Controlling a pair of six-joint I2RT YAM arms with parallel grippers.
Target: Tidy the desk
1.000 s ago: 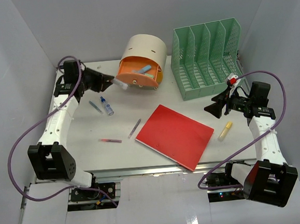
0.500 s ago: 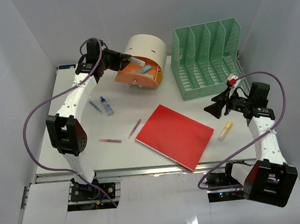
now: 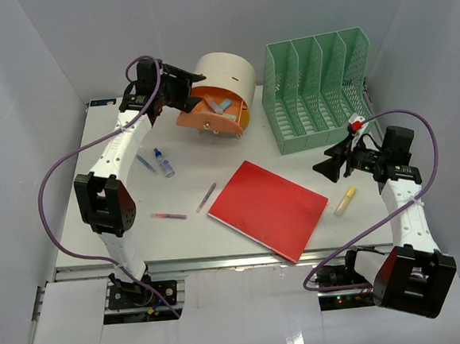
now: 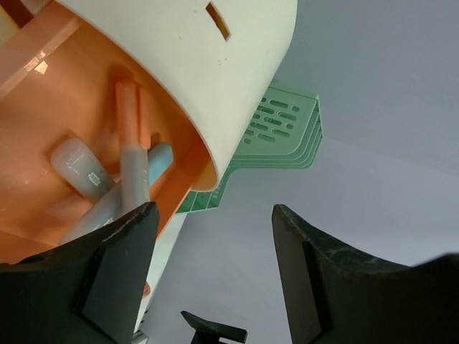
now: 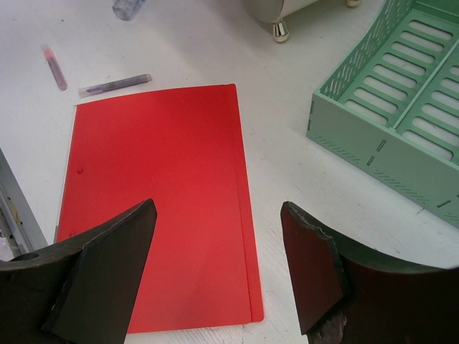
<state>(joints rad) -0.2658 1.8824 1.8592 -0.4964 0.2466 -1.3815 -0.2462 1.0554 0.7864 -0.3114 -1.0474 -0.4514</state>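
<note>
The white desk (image 3: 129, 200) carries a tipped cream pen holder (image 3: 224, 77) with an orange inside (image 4: 50, 107), where several markers (image 4: 133, 172) lie. My left gripper (image 3: 189, 92) hangs open at the holder's mouth with nothing between its fingers (image 4: 118, 276). A red folder (image 3: 269, 209) lies flat in the middle. My right gripper (image 3: 330, 167) is open above the folder's right edge (image 5: 247, 236) and holds nothing. On the left of the desk lie a blue pen (image 3: 146, 163), a small bottle (image 3: 164, 163), a red pen (image 3: 170, 216) and a grey pen (image 3: 206, 196).
A green slotted file rack (image 3: 316, 90) stands at the back right, close to the right gripper (image 5: 215, 269). A yellow tube (image 3: 345, 201) lies right of the folder. Grey walls close in on three sides. The metal rail (image 3: 221, 262) runs along the front edge.
My left arm swung from the desk's left side up to the holder's mouth and its jaws opened; the marker it carried now lies inside. The right arm has stayed put.
</note>
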